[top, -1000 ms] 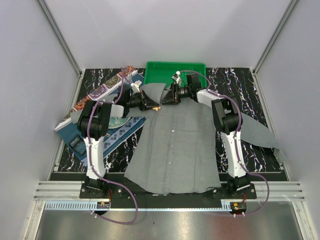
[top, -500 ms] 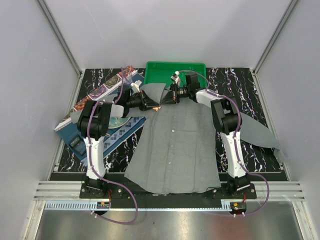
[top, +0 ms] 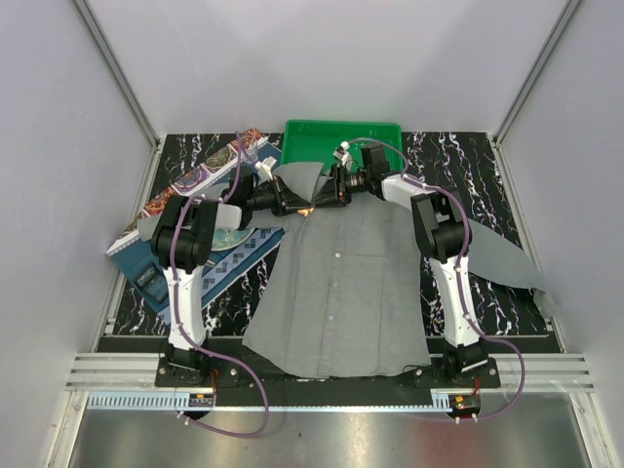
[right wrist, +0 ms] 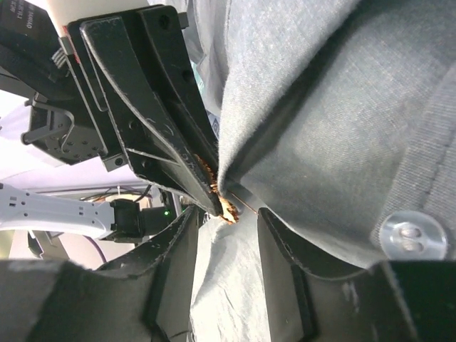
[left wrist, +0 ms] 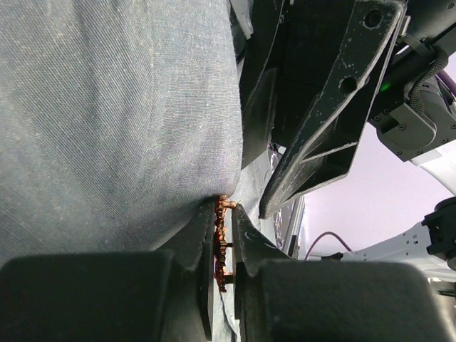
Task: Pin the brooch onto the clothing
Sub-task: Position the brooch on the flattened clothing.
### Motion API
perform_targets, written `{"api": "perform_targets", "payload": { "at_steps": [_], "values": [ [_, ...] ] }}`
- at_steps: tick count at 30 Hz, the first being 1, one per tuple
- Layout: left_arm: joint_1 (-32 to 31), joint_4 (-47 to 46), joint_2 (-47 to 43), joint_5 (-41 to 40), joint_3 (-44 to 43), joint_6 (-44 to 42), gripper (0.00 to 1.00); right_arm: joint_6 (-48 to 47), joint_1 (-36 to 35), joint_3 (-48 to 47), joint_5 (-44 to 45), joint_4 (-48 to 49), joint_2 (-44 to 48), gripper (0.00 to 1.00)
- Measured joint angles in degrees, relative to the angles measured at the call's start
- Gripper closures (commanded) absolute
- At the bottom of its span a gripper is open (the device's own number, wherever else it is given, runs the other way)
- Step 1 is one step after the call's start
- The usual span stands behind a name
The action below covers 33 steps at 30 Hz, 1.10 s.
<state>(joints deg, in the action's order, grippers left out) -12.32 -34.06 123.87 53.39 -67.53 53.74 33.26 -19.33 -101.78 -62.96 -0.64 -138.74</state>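
The grey shirt (top: 341,283) lies flat on the table, collar towards the far side. My left gripper (top: 297,207) is at the collar's left edge. It is shut on the small red-orange brooch (left wrist: 222,242), held edge-on between its fingertips against the shirt's fold (left wrist: 107,107). My right gripper (top: 325,198) faces it from the right, nearly touching. In the right wrist view its jaws (right wrist: 228,221) are open. They stand either side of the brooch's tip (right wrist: 226,208) and the fabric edge (right wrist: 320,107). A thin pin shows at the brooch tip.
A green tray (top: 341,136) stands behind the collar. A patterned placemat (top: 200,180) and a round plate (top: 232,239) lie at the left under the left arm. A pale shirt button (right wrist: 413,239) sits beside the right finger.
My right gripper has opened slightly wider, close to the left gripper and the brooch. The left gripper has kept its hold and place.
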Motion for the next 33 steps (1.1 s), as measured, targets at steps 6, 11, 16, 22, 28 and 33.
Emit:
{"api": "perform_targets", "payload": {
  "at_steps": [6,11,16,22,28,33],
  "values": [
    [0.0,-0.2,0.0,0.0,0.0,0.2,1.00,-1.5,0.2,0.0,0.5,-1.9,0.0,0.56],
    [0.0,-0.3,0.0,0.2,0.0,0.3,1.00,-0.4,0.2,-0.5,0.5,-0.8,0.0,0.56],
    [0.0,-0.3,0.0,0.3,0.0,0.3,1.00,1.2,0.2,-0.9,0.3,1.4,0.0,0.59],
    [0.0,-0.3,0.0,0.4,0.0,0.3,1.00,2.3,0.2,-0.9,0.3,2.6,0.0,0.58],
    [-0.1,-0.4,0.0,0.4,0.0,0.3,1.00,2.4,0.1,-0.9,0.5,2.5,0.0,0.66],
    [-0.1,-0.4,0.0,0.4,0.0,0.3,1.00,2.5,0.1,-0.9,0.5,2.5,0.0,0.80]
  ]
}}
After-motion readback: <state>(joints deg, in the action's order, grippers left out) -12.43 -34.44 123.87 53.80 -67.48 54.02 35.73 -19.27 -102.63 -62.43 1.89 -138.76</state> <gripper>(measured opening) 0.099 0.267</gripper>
